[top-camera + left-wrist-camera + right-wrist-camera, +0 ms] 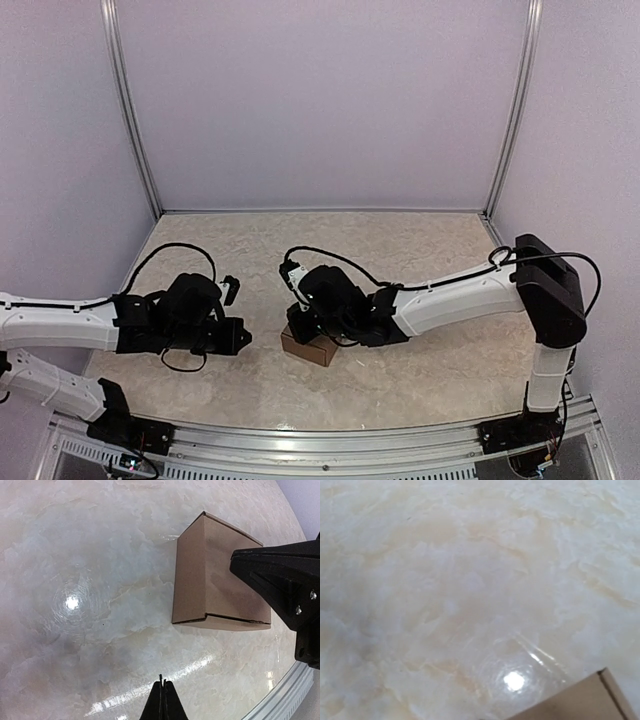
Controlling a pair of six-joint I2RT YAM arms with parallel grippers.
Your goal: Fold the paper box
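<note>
A: Found the paper box point(310, 347) yet?

B: Resting on the counter point(75, 540), between the two arms, under the tip of the right hand point(252, 567). Touching or just clear of it, hard to tell. Folded up into a cube, by the look of it, with a thin seam showing along one lower edge.

A: Anything inside?

B: Impossible to say. Shut on every visible side, no opening to peer through. Probably hollow, judging by the task.

A: And the grips?

B: Pressed together and holding nothing, the left hand point(162, 702), hovering near the box without touching. Shut too, the right: only a black wedge over the top face in the left wrist view, no fingers at all in its own camera.

A: Risks from here?

B: Mostly that seam. Could spring open if not tucked fully. Pressing off-centre on light cardboard might also dent the top face or tip the cube onto an edge. Sliding likely too, on so glossy a surface with no brace on the far side.

A: Safest move, then?

B: Gentle pressure, straight down, with the left brought up as a stop.
</note>
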